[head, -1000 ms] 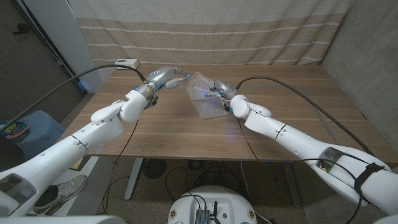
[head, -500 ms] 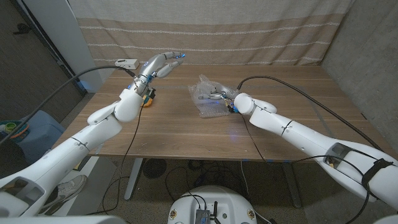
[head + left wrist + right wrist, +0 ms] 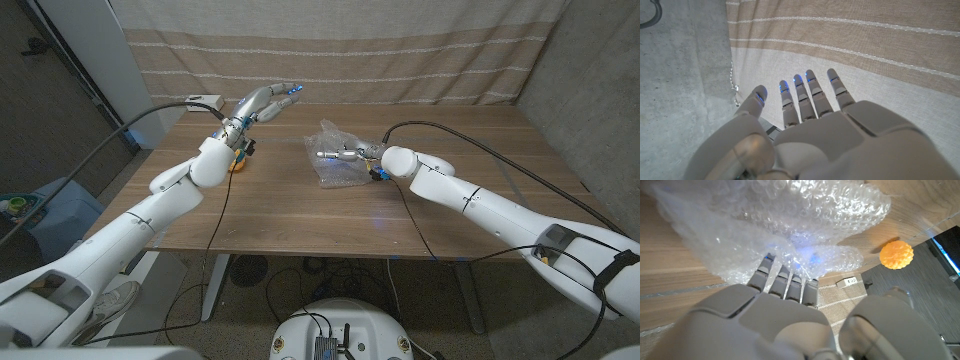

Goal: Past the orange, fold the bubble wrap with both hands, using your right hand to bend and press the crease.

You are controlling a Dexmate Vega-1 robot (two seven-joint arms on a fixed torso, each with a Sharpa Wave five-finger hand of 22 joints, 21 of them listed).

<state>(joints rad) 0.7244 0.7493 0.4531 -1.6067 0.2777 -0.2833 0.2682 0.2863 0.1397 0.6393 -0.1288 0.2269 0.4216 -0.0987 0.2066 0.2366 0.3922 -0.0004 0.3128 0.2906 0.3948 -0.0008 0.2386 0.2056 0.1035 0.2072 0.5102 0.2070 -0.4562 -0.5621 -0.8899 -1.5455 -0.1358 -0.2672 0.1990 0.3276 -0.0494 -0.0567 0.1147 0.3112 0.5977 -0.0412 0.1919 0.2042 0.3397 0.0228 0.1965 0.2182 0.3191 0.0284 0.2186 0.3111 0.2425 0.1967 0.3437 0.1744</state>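
Crumpled clear bubble wrap [image 3: 334, 157] lying on the wooden table [image 3: 300, 215], toward the far edge and a little right of the middle. Right hand [image 3: 352, 153] reaching in from the right side, fingers [image 3: 786, 281] laid across the middle of the plastic, tips toward its left side; in the right wrist view, fingertips buried in the bubbled folds [image 3: 790, 225], lit by a blue glow. Whether those fingers merely press or actually pinch a fold cannot be told.

Small round orange with a pebbled skin [image 3: 236, 160] sitting nearer the table's far-left corner, well apart from the wrap; seen also in the right wrist view [image 3: 896, 254], beyond the plastic. Left hand [image 3: 264, 103] raised above the far-left part of the table, beyond the orange, holding nothing, fingers [image 3: 812, 92] stretched out straight and slightly fanned, blue lights at the tips, beige striped curtain [image 3: 880, 45] behind them. Wrap untouched by the left hand.
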